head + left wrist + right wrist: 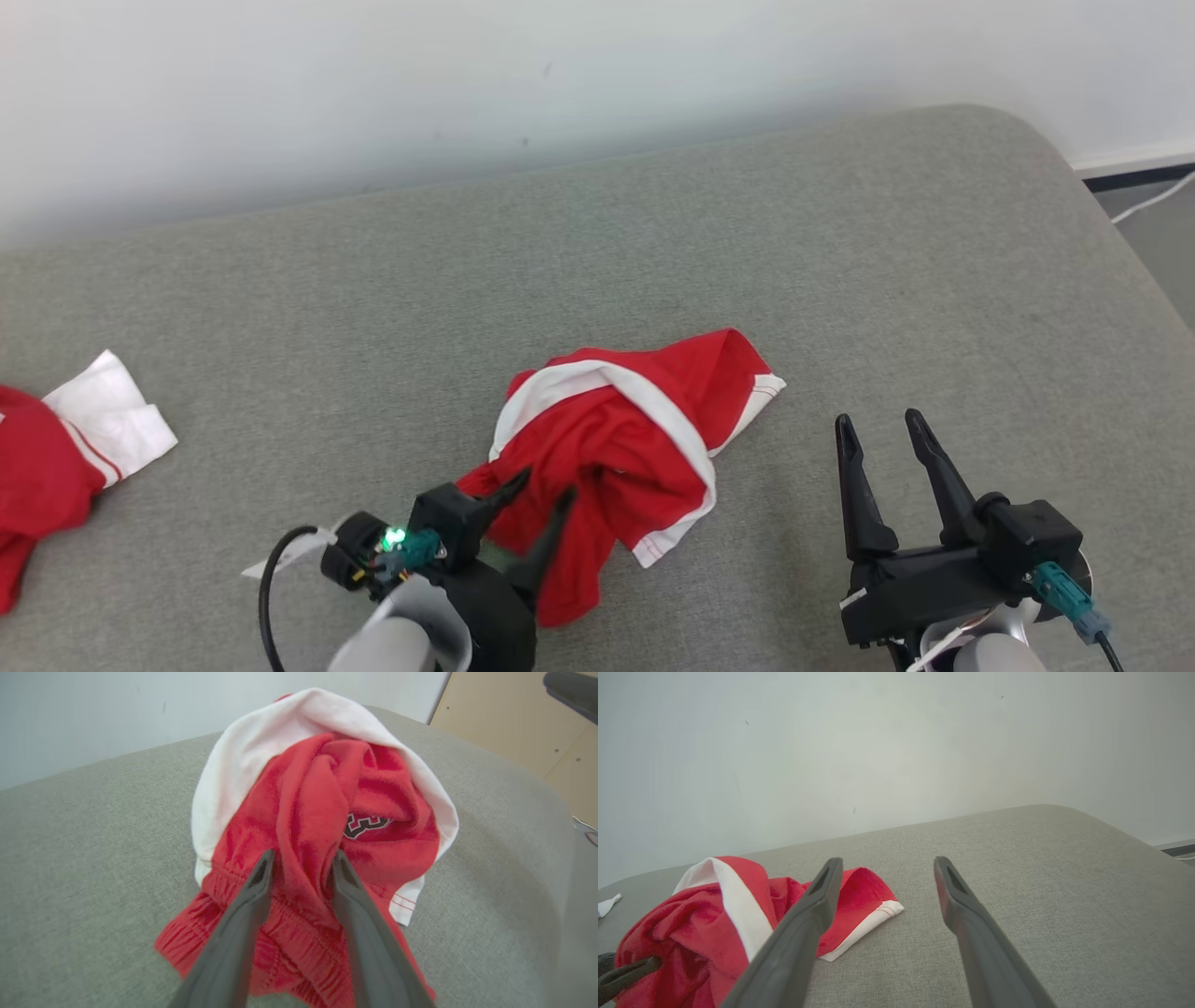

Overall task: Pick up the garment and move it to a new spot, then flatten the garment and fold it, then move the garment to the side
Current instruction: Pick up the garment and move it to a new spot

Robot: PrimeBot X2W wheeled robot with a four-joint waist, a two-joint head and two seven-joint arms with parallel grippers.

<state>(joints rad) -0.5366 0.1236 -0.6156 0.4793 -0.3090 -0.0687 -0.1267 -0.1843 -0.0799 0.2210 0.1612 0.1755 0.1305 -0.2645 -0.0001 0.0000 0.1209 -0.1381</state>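
The red-and-white garment (616, 439) lies bunched in the middle of the grey cushion (373, 327). The left pincer (545, 485) is narrowly parted astride a red fold; I cannot tell whether it pinches. The right pincer (878, 417) stands wide and empty to the right. To flatten it, I'd have each take a near hem corner and draw them apart.

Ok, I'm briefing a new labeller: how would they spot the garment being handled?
On the grey cushion, look front and centre for the crumpled red garment with a white band. Unlike the other garment at the far left edge, it has a fold between the jaws of the left gripper.
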